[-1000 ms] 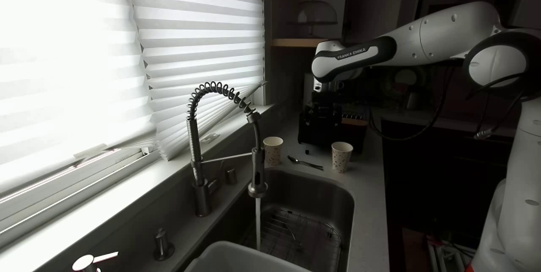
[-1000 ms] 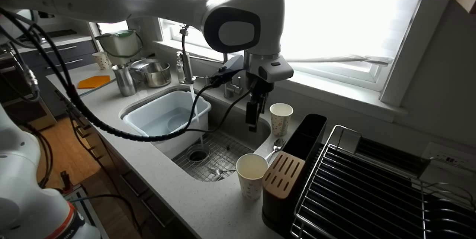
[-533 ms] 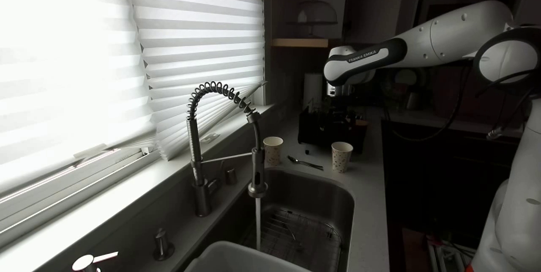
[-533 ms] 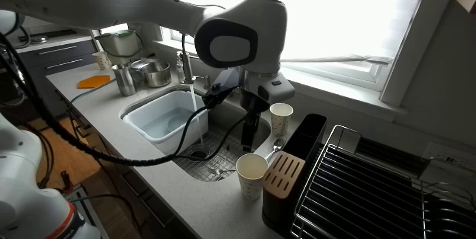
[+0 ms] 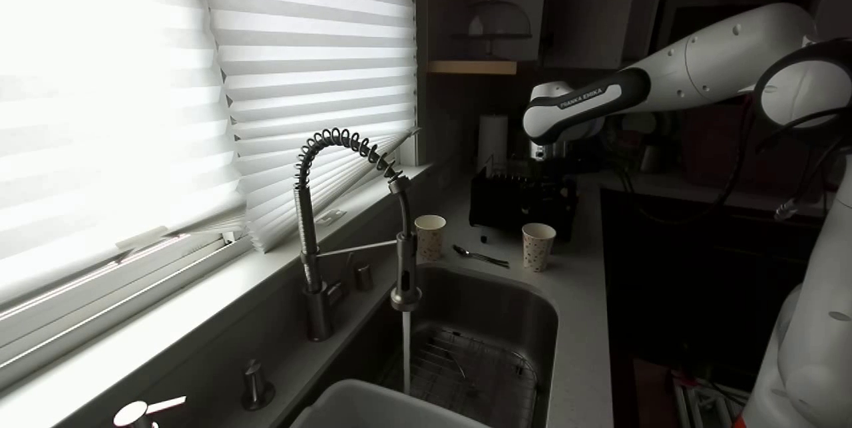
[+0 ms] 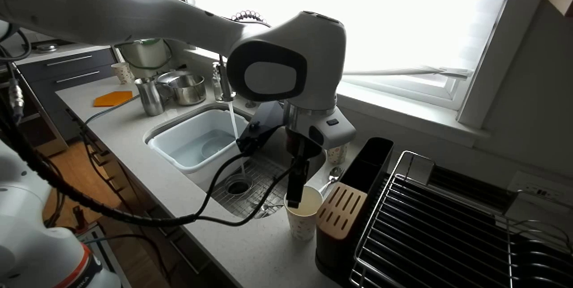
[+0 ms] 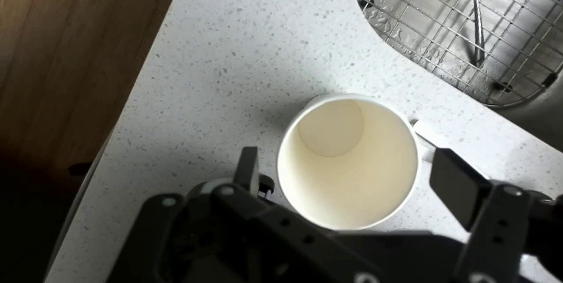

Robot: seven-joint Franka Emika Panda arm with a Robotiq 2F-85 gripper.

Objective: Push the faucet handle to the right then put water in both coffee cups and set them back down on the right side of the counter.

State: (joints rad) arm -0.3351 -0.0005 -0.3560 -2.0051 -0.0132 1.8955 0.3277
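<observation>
While water (image 6: 233,122) runs from the faucet (image 6: 225,83), the gripper (image 7: 352,177) is spread wide, its fingers (image 7: 455,188) near nine and three o'clock of a coffee cup (image 7: 378,173) in the wrist view, a gap on each side. The cup stands on the counter (image 7: 211,54), with the sink (image 7: 545,118) around two o'clock. In an exterior view, a second coffee cup (image 6: 337,155), partly hidden, stands at one o'clock from it.

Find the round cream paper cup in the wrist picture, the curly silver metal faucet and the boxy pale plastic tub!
Round cream paper cup (image 7: 352,175): wrist view, inner wall.
Curly silver metal faucet (image 5: 407,261): in an exterior view, spray head.
Pale plastic tub (image 6: 197,122): in an exterior view, inner wall.
</observation>
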